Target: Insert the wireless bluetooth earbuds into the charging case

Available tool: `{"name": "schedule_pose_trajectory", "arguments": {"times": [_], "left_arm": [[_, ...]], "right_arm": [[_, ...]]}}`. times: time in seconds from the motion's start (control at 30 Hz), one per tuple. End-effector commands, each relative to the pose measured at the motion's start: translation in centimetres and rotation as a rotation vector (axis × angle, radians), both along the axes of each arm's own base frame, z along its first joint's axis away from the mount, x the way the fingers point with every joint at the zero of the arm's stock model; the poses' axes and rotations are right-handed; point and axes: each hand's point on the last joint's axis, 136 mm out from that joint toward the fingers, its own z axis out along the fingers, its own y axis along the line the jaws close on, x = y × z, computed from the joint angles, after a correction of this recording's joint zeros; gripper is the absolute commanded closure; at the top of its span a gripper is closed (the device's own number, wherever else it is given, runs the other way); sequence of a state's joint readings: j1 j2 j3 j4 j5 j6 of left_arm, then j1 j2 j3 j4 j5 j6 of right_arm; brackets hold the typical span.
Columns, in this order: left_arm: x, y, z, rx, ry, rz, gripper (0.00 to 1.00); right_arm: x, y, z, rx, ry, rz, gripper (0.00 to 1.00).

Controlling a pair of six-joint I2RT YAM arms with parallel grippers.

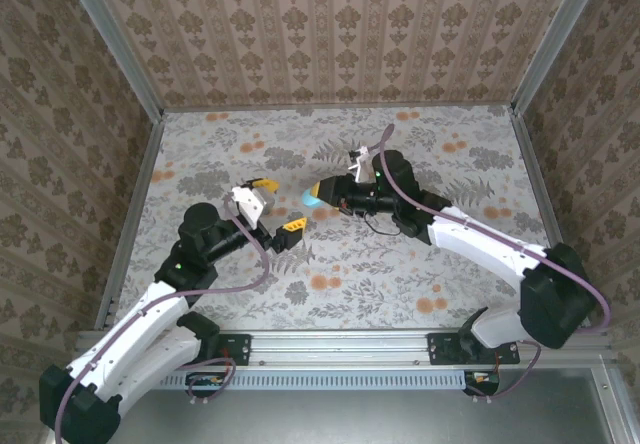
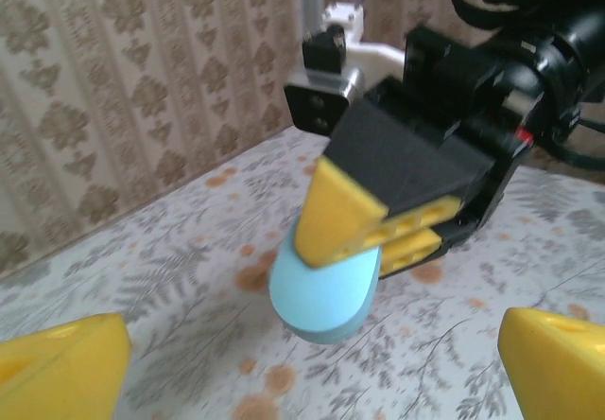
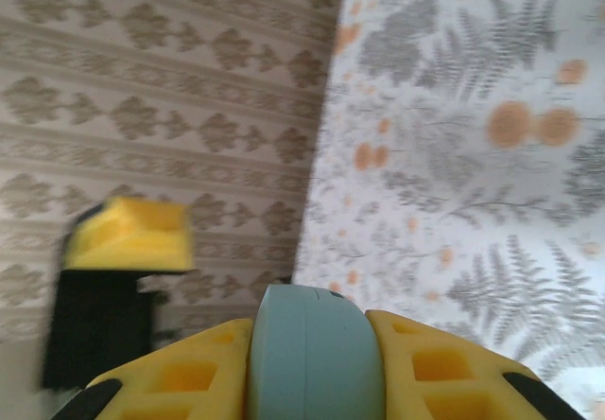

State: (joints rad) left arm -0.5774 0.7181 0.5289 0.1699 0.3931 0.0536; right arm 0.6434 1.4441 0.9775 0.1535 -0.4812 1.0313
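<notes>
The light blue charging case [image 1: 313, 198] is held off the table, lid closed, between the yellow fingers of my right gripper [image 1: 320, 197]. The right wrist view shows the case [image 3: 317, 354] clamped on both flat sides by that gripper [image 3: 317, 340]. My left gripper [image 1: 278, 207] stands wide open just left of the case, not touching it. In the left wrist view its own gripper [image 2: 312, 373] has its fingertips far apart at the bottom corners, facing the case [image 2: 326, 292] and the right gripper [image 2: 364, 240]. The earbuds are out of view.
A floral-patterned table [image 1: 400, 264] is enclosed by patterned walls [image 1: 330, 34] on three sides, with metal posts at the corners. One yellow finger of the left gripper [image 3: 132, 236] shows blurred in the right wrist view, against the wall.
</notes>
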Motion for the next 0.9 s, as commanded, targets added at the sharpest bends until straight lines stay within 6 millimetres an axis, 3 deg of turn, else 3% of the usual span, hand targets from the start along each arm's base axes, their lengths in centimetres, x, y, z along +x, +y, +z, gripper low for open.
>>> {"name": "schedule_pose_trajectory", "arguments": {"times": [0.0,0.13,0.3,0.47,0.63,0.87], "left_arm": [[1.1,2.0,-1.5,0.067,0.026,0.124,0.00],[1.6,3.0,-2.8,0.068,0.071,0.182,0.00],[2.0,3.9,-4.4,0.081,0.139,0.230,0.00],[2.0,4.5,-5.2,0.080,0.162,0.250,0.00],[2.1,4.8,-5.5,0.077,0.171,0.264,0.00],[2.4,5.3,-5.8,0.077,0.178,0.283,0.00]], "right_arm": [[1.1,-0.3,-6.5,-0.150,0.048,-0.009,0.75],[2.8,1.0,-11.7,-0.224,0.080,0.030,0.76],[4.5,2.7,-16.4,-0.232,0.139,0.079,0.76],[5.3,3.1,-18.9,-0.242,0.159,0.098,0.75],[4.8,2.2,-21.2,-0.283,0.194,0.097,0.69],[4.2,0.0,-21.2,-0.371,0.178,0.058,0.51]]}}
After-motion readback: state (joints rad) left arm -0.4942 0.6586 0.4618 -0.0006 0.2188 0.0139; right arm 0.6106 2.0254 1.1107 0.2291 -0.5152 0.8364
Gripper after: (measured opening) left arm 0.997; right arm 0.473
